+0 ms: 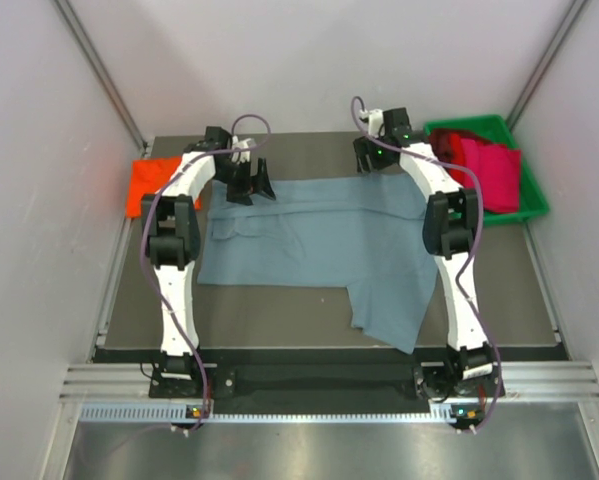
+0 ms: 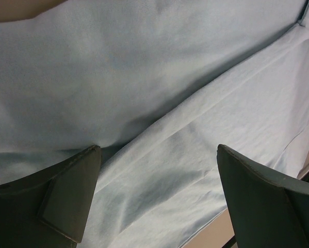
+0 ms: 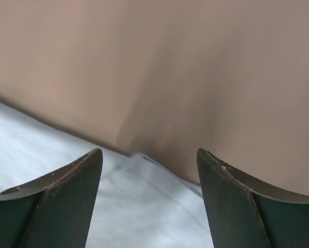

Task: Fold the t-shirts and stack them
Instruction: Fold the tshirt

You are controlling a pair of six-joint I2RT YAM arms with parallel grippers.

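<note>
Near edge: bare table (image 1: pixel 279 310), then a loose flap of the slate blue-grey t-shirt (image 1: pixel 319 235) reaching toward the right arm's base.

- Middle: the shirt lies spread flat, not yet folded. Its long axis runs left to right across the table.
- Far hem, left: the left fingers (image 2: pixel 66 201) hang spread wide over the cloth, gripping nothing. The wrist view shows a diagonal crease running between them, with cloth under both tips.
- Far hem, right: the right fingers (image 3: pixel 237 206) are parted less widely and hold nothing. They sit mostly over bare table. The shirt's far corner shows just below and between them, toward the near side.
- Key relation: both arms stand at the far edge, one near each end of the long axis. The left is already over fabric; the right needs to come slightly nearer to reach the corner. Likely a two-corner pinch to fold toward the near side.
- Far left: the orange-red t-shirt (image 1: pixel 149 185), well apart.
- Far right: the crimson t-shirts (image 1: pixel 489 170) heaped in the green bin (image 1: pixel 479 124).
</note>
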